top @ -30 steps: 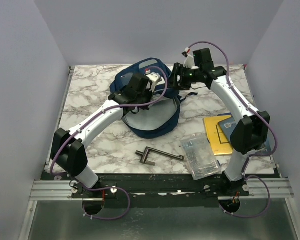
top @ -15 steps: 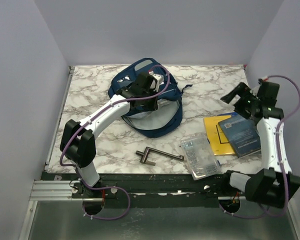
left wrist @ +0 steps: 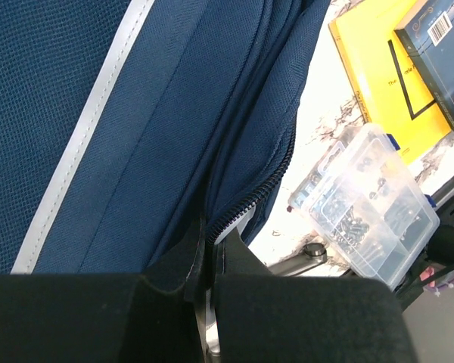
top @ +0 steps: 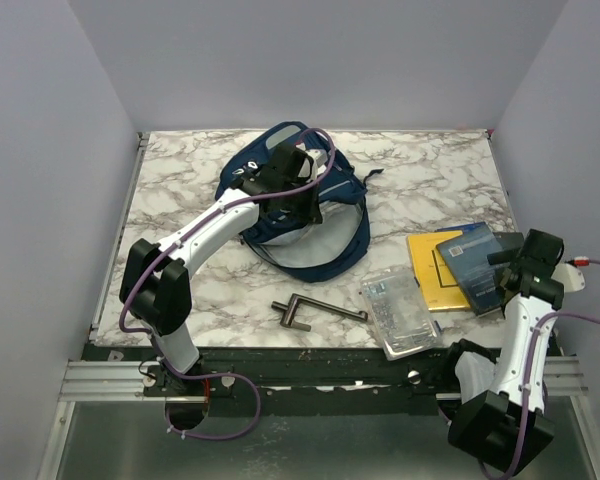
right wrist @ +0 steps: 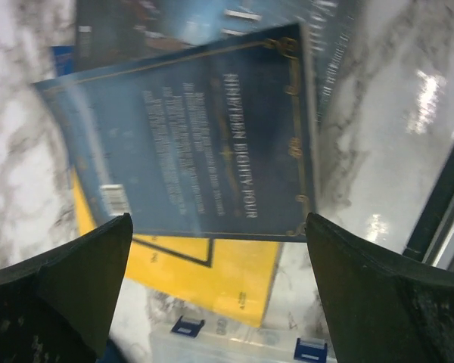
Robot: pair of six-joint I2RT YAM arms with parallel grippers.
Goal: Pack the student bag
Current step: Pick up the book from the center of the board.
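Top external view shows you the student bag (top: 315,240) lying on the marble table (top: 180,180). Its opening shows a pale lining on the side nearest the arm bases. Your left gripper (top: 302,196) rests on top of the bag. In the left wrist view its jaws are pressed together on a fold of navy cloth right beside the zipper teeth, so it is clamped on the bag.

Your right gripper (top: 502,258) is well to the right of the bag and nearer the bases. It hangs over a dark blue book (top: 472,262), and in the right wrist view its fingers (right wrist: 76,280) stand wide apart with nothing between them. That book lies partly on a yellow book (top: 432,275), also right of the bag.

A clear plastic box (top: 400,312) of small parts sits to the bag's near right, touching the yellow book's edge. A dark metal tool (top: 315,309) lies just in front of the bag, apart from it.
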